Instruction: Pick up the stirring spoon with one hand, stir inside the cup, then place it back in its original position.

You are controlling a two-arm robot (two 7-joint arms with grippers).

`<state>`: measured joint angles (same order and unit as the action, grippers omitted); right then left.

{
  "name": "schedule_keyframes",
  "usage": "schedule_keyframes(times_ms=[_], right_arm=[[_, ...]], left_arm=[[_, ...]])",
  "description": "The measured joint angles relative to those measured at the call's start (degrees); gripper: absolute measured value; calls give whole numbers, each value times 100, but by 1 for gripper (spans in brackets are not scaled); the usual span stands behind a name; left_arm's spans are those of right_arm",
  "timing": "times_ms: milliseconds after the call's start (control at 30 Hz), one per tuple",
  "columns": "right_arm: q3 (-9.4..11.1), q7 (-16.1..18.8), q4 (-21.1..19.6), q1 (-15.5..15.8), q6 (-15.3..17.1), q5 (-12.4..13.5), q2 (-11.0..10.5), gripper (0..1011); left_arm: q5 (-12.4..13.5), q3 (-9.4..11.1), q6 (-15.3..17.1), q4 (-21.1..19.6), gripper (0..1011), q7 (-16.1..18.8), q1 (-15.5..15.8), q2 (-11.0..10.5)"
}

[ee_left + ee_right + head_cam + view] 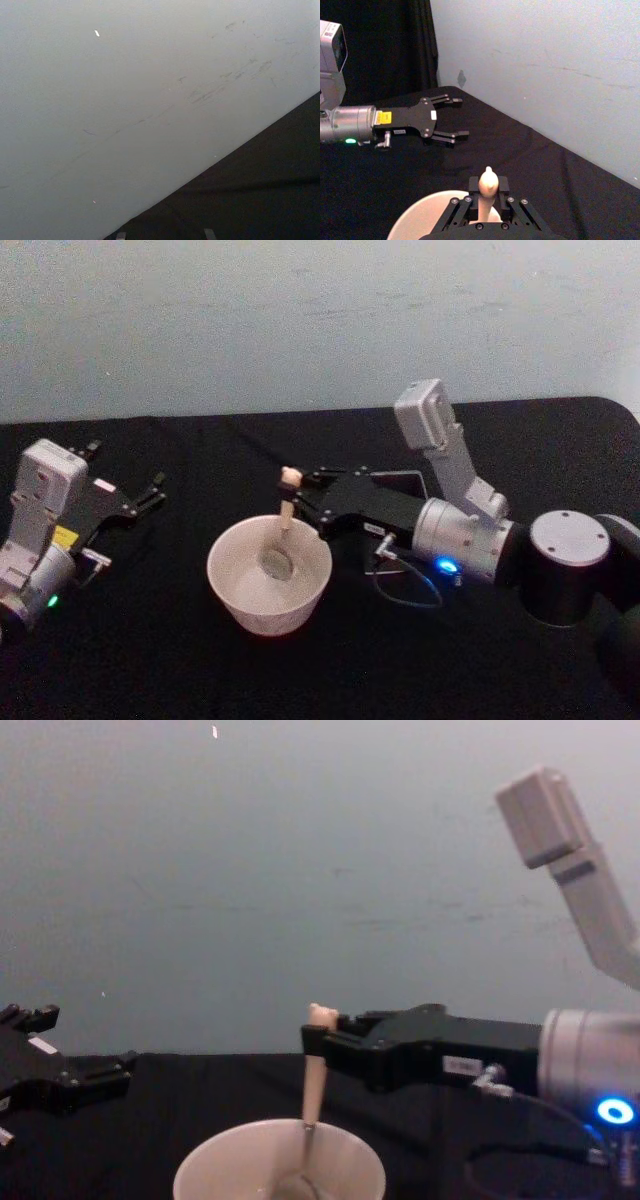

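The cream-white cup point(240, 592) stands at the table's middle. The stirring spoon point(285, 515) stands nearly upright in it, its metal bowl down inside the cup and its bear-head top above the rim. My right gripper point(303, 506) reaches in from the right and is shut on the beige handle just below the top. The chest view shows the spoon point(313, 1080) rising out of the cup point(230, 1170) with the right gripper point(318, 1042) clamped on it. The dark grey holder point(408, 480) sits behind the right arm, partly hidden. My left gripper point(148, 496) rests open at the far left.
Black cloth covers the table point(150, 660), with a pale wall behind. A thin cable point(405, 592) loops beside the right wrist. The right wrist view shows the left gripper point(451, 117) open beyond the cup's rim point(415, 217).
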<state>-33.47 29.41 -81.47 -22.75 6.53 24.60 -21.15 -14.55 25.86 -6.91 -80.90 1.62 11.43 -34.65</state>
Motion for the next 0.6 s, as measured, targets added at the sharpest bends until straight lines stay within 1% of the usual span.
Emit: schedule_keyframes(times_ms=[133,400,467,600], right_arm=[[77,48,-148,93,33,26,-148,223],[216,182,-574,341,199,237,-473,223],[230,213,-677,395,222,298,-534,223],[233,225,-766,440,248,384,-575,223]], left_arm=[[0,0,0,0,1001,0,0,0],[0,0,0,0,1001,0,0,0],[0,0,0,0,1001,0,0,0],[0,0,0,0,1001,0,0,0]])
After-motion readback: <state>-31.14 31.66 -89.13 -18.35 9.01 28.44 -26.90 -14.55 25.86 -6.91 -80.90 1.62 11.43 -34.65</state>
